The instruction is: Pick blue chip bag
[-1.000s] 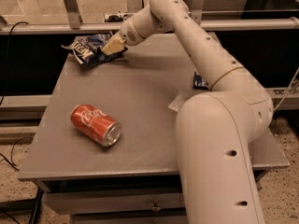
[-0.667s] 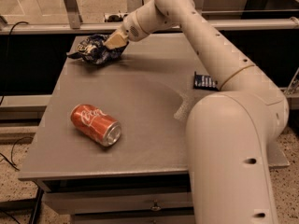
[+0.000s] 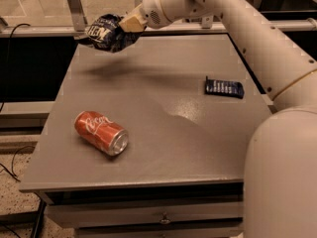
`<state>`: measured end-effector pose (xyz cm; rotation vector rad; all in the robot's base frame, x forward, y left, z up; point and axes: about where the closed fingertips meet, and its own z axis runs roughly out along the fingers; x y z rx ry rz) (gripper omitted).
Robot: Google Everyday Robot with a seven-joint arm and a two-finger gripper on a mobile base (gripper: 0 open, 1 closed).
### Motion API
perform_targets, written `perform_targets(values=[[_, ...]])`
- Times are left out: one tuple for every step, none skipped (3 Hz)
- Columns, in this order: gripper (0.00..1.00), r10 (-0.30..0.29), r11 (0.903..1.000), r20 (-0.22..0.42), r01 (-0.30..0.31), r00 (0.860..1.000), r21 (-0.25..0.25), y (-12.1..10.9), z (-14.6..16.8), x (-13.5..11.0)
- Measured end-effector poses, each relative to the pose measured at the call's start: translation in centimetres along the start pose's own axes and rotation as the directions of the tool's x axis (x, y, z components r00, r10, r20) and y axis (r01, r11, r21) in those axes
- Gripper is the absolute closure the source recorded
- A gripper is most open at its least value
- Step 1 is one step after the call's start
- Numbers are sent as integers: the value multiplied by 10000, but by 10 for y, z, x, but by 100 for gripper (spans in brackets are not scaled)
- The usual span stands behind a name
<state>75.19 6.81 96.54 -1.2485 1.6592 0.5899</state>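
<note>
The white arm [image 3: 237,29] reached across from the right to the far left corner of the grey table [image 3: 148,88]. The blue chip bag [image 3: 105,32] hung clear of the tabletop there, with its shadow on the surface below. The gripper [image 3: 130,24] was at the bag's right end, jaws clamped on the crumpled foil. A red can [image 3: 100,132] lay on its side near the front left. A small dark blue packet [image 3: 224,88] lay flat at the right edge.

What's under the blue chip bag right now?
The blue chip bag hangs in the gripper above the table's far corner. Under it are only bare tabletop and the bag's shadow. The bag's underside is hidden.
</note>
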Motion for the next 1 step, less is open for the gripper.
perform_targets(values=[[100,-4,9999,46,3,10000,118,-1,-7,-1]])
